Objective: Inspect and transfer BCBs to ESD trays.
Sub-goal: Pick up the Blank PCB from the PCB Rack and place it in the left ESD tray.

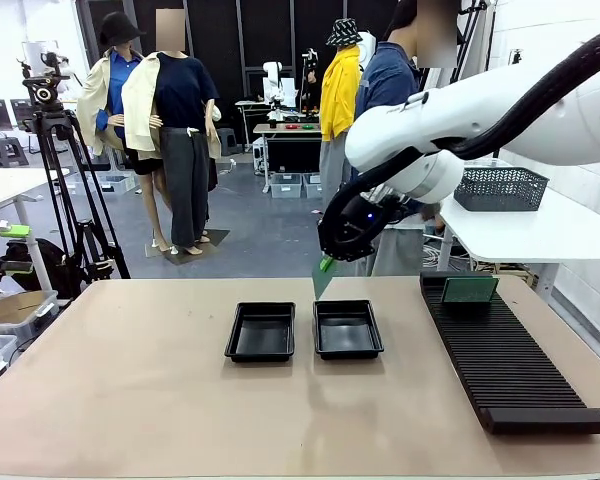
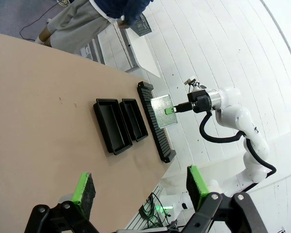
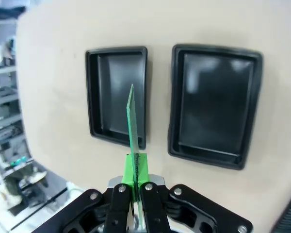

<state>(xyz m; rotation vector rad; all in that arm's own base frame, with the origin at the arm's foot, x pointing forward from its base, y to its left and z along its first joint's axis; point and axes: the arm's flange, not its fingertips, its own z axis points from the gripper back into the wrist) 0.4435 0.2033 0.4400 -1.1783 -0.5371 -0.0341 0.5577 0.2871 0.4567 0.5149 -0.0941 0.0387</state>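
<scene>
The left gripper (image 2: pixel 140 187) is spread wide and empty, well off the two shallow black plastic ESD trays (image 1: pixel 261 357). Above the trays, the right gripper (image 1: pixel 326 264) clamps a thin green circuit board (image 1: pixel 322 281). Farther right, another green board (image 1: pixel 469 290) stands in the long black ribbed rack (image 1: pixel 510 370).

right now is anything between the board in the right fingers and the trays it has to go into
Nothing visible does. The board, pinched edge-on in the right fingers, hangs in open air over one tray, with the other tray beside it; both floors are bare.
</scene>
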